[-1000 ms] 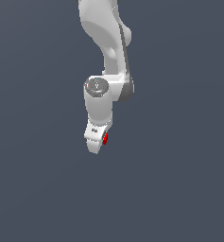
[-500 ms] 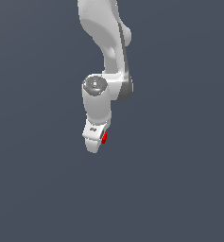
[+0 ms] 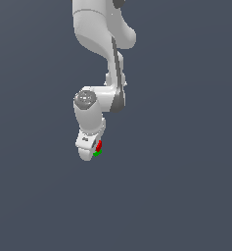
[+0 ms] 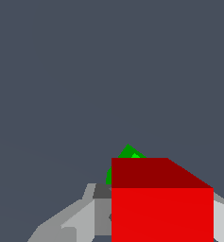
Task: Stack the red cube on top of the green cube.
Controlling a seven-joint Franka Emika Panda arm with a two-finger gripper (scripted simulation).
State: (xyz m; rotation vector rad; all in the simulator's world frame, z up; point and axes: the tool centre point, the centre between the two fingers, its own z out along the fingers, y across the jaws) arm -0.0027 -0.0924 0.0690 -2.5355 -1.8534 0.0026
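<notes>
**Red cube held right over the green cube**

We see the gripper [image 3: 91, 151] at the low end of the white arm [image 3: 100, 44]. It is closed on the red cube [image 3: 99, 145], which sits between its fingers [image 4: 68, 222]. The green cube [image 3: 97, 153] is just under the red one, near the tip of the gripper. We cannot tell if the two cubes touch.

From the exterior view, both cubes are only tiny spots of color, partly hidden by the gripper. The wrist view shows the red cube [image 4: 161, 208] big and close, with a bit of the green cube [image 4: 127, 153] peeking out behind it.
</notes>
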